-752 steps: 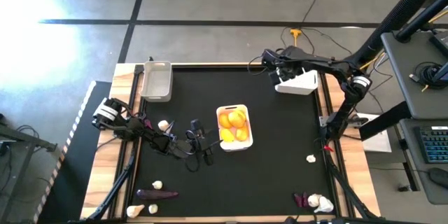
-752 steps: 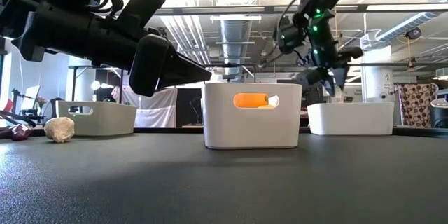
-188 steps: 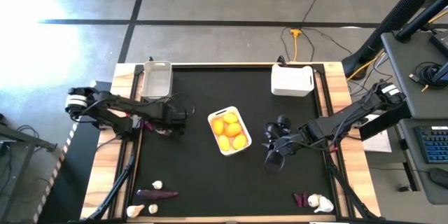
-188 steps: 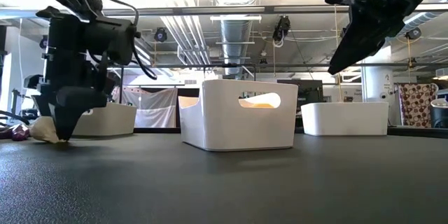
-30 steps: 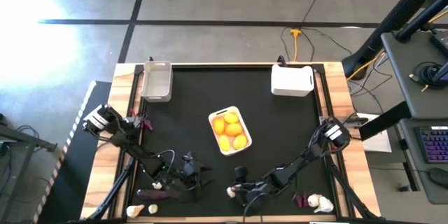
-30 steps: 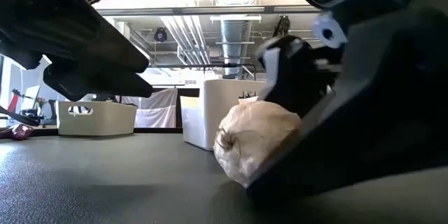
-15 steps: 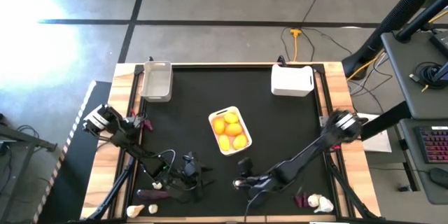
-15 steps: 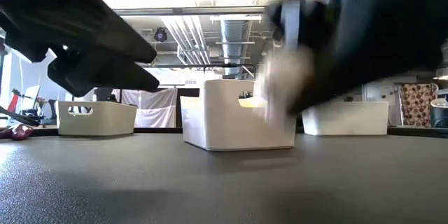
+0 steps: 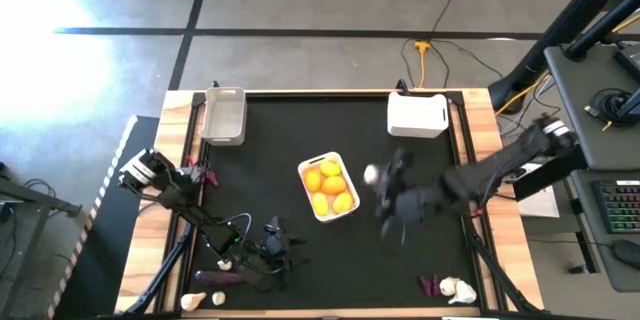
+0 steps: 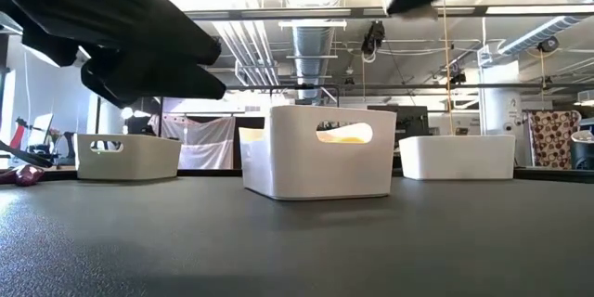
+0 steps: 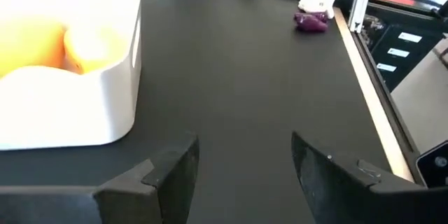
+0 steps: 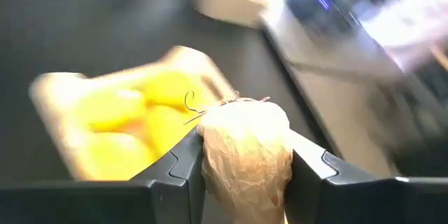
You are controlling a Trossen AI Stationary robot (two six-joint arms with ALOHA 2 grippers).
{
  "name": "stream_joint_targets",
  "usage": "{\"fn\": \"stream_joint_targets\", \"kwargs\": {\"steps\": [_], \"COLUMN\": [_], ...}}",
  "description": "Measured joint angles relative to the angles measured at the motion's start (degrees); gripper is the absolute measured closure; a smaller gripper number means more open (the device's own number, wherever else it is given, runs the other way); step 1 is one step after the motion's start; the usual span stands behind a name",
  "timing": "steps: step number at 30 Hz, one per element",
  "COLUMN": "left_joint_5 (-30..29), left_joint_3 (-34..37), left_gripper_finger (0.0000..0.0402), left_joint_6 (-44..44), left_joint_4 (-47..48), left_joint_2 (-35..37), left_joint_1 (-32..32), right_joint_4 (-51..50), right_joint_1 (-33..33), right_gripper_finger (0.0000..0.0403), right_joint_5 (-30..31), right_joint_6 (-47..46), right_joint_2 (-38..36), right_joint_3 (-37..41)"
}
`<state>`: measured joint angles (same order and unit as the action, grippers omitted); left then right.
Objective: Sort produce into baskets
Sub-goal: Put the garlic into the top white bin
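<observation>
My right gripper (image 12: pixel 245 155) is shut on a white garlic bulb (image 9: pixel 371 173), in the air just right of the middle white basket (image 9: pixel 346 161), which holds yellow and orange fruits (image 9: pixel 329 187). My left gripper (image 11: pixel 241 175) stands open and low over the table near its near edge, with nothing between its fingers. A grey basket (image 9: pixel 223 115) stands far left and a white basket (image 9: pixel 418 115) far right. Near the left gripper lie a purple vegetable (image 9: pixel 222 278) and garlic bulbs (image 9: pixel 225 263). My right gripper pinches the garlic bulb by its two opposite sides (image 12: pixel 210 161) between its two fingers. It comes from the table's right side, slanting a little downward. The bulb's papery tip (image 12: pixel 238 108) sticks out past the fingertips, and the bulb is lifted clear of the table.
At the near right corner lie a purple vegetable (image 9: pixel 430 285) and a garlic bulb (image 9: pixel 456 288), also seen in the left wrist view as the purple vegetable (image 11: pixel 311 22). Two more garlic bulbs (image 9: pixel 203 300) lie at the near left corner. Bare black mat lies between the baskets.
My right gripper has taken the garlic bulb off the table near the near edge. It has swung quickly up and toward the far edge, and is now beside the middle basket with the bulb lifted clear.
</observation>
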<state>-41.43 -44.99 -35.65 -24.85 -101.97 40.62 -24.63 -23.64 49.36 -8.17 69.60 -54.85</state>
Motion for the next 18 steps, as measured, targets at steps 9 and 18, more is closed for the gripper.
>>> {"fn": "stream_joint_targets", "kwargs": {"steps": [9, 18], "left_joint_5": [0.0, 0.0], "left_joint_3": [0.0, 0.1], "left_gripper_finger": [0.0192, 0.0192], "left_joint_6": [2.1, 2.4], "left_joint_4": [0.0, 1.0], "left_joint_2": [0.0, 0.1], "left_joint_1": [-0.4, -0.3], "right_joint_4": [-12.1, -6.4], "right_joint_1": [35.9, 66.5], "right_gripper_finger": [0.0279, 0.0275], "right_joint_5": [-9.3, -30.2], "right_joint_6": [-8.8, -6.2], "right_joint_2": [-6.9, 4.0], "right_joint_3": [3.1, 3.8]}}
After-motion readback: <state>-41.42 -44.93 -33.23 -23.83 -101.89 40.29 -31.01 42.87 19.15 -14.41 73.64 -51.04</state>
